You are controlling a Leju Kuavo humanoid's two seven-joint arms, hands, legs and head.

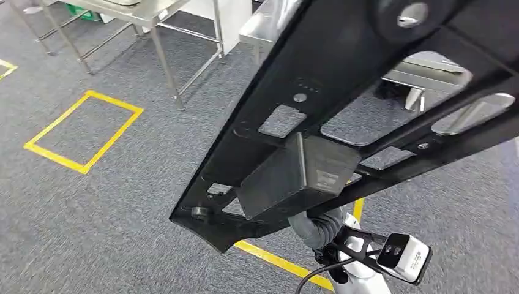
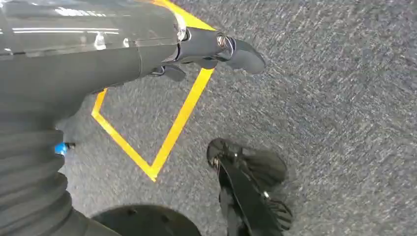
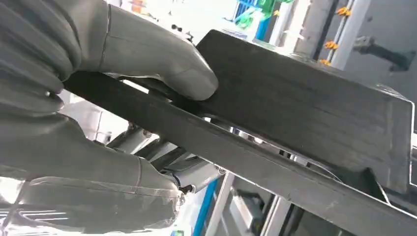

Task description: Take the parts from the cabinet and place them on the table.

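Above the grey carpet floor [image 1: 92, 202], the right hand [image 3: 98, 123] grips the long black metal frame part with cut-outs [image 1: 318, 122], fingers [image 3: 162, 64] clamped on its edge. Left hand [image 2: 147, 54] hangs empty, fingers [image 2: 236, 51] loosely extended near yellow floor tape [image 2: 167, 137].

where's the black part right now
The black part is off the cabinet, gripped by the right hand and carried above the grey carpet, slanting across the head view, with the steel table still ahead.

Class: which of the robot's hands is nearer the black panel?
Right. The right hand grips the black panel itself; the left hand hangs over the carpet, holding nothing.
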